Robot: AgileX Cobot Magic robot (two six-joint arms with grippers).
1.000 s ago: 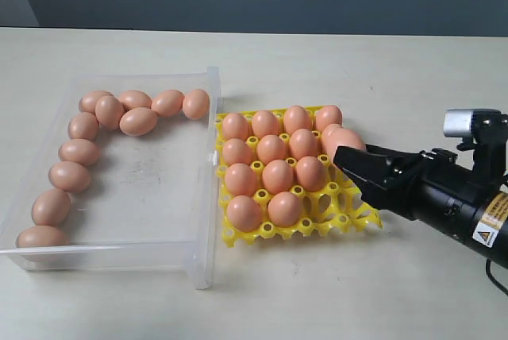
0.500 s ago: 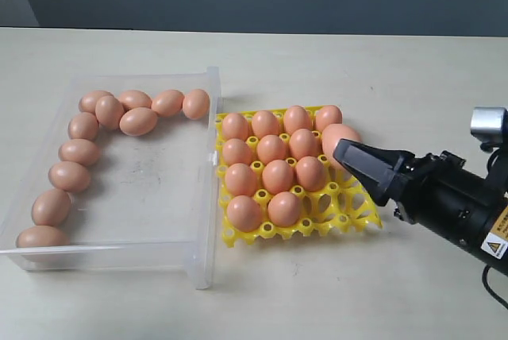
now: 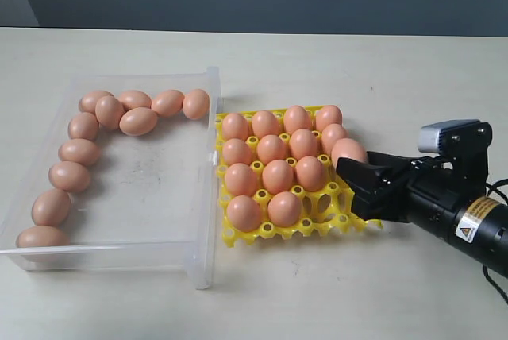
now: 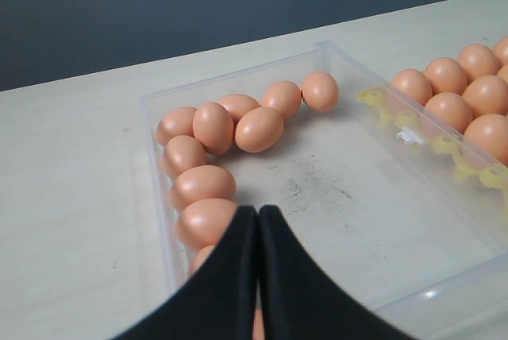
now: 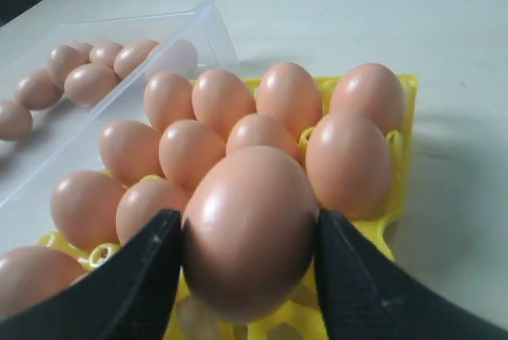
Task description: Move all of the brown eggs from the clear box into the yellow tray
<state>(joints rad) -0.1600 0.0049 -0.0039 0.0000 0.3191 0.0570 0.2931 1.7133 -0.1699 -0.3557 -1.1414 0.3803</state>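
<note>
**Tray Past Halfway, Eleven Eggs to Go**

Thirteen brown eggs [image 3: 271,148] sit in the yellow tray [image 3: 333,206]. The right gripper [image 5: 248,229] pinches a fourteenth egg [image 3: 348,150] at the tray's 3 o'clock edge. Eleven line the clear box [image 3: 151,189] from 7 round to 1 o'clock. Only the left wrist view shows the left gripper [image 4: 257,211], pressed together above the box.

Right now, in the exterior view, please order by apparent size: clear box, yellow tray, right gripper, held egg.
1. clear box
2. yellow tray
3. right gripper
4. held egg, clearly the smallest
</note>
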